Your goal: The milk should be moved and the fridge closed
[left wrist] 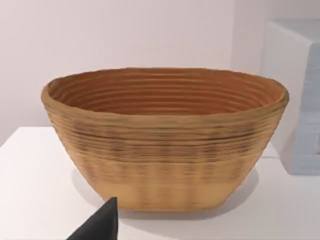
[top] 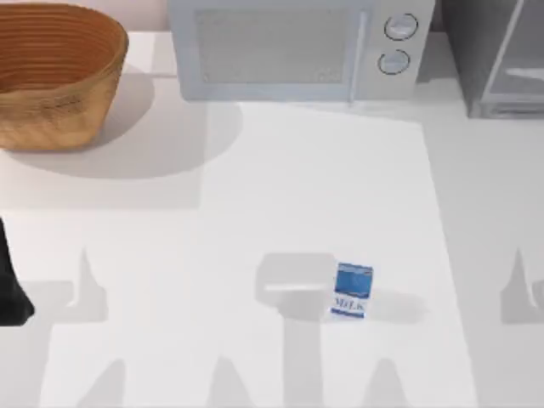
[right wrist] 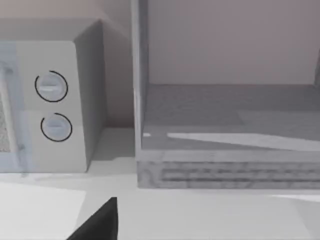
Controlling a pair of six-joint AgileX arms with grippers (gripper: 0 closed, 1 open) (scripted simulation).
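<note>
Fridge (top: 501,59): cut off in our top view; right wrist view (right wrist: 225,125) shows it open inside.
Milk (top: 351,291): upright on table (top: 255,212).
Jaws: we cannot tell either arm's.

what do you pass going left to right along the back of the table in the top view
basket → microwave → fridge

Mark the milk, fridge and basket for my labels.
milk (top: 351,290): top view, blue front face.
fridge (right wrist: 225,112): right wrist view, open interior floor.
basket (left wrist: 165,150): left wrist view, woven outer wall.
</note>
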